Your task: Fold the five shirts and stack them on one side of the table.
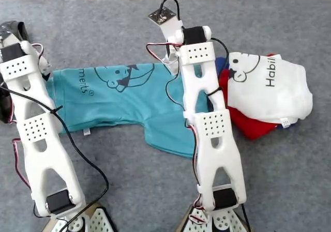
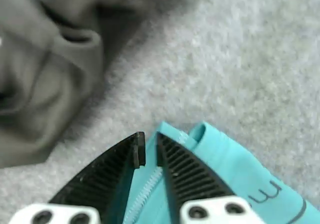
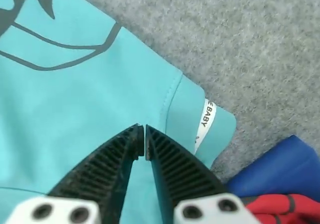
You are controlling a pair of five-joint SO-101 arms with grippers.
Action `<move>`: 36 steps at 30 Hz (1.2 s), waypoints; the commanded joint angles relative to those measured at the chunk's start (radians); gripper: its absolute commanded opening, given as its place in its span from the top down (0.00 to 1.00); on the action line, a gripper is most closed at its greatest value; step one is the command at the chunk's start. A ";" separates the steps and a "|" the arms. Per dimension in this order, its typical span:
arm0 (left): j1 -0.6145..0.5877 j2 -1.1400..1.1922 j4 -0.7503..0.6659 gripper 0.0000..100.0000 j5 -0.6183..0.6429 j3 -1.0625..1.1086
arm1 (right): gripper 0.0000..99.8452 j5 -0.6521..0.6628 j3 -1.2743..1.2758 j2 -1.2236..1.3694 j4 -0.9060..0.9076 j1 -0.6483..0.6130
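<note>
1. Noting teal shirt [image 1: 114,97] lying flat, print up, on grey table [image 1: 289,190] between both arms; already folded in half lengthwise.
2. Seeing left gripper [image 2: 150,149] opening at the shirt's edge, teal fabric running up between the jaws; likely readying there for lifting a fold.
3. Seeing right gripper [image 3: 144,139] pressed together over the opposite edge, near a small label; unable to tell whether nipping cloth.
4. Logging white shirt [image 1: 274,92] sitting folded atop red shirt [image 1: 248,126] and blue shirt [image 3: 280,169], just beside the teal one; presumably serving as the stack.
5. Spotting crumpled grey cloth [image 2: 40,74] lying near the left gripper.
</note>
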 commanded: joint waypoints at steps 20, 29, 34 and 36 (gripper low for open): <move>0.096 -0.261 0.031 0.86 -0.018 0.004 | 0.99 -0.009 0.002 -0.067 -0.006 0.112; 0.280 -0.242 -0.094 0.97 -0.029 0.481 | 0.99 -0.009 0.007 0.064 -0.160 0.115; 0.213 -0.160 -0.117 0.96 -0.029 0.524 | 0.99 -0.005 0.001 0.133 -0.189 0.157; 0.208 -0.172 -0.087 0.96 -0.072 0.479 | 0.99 -0.005 -0.004 0.150 -0.183 0.170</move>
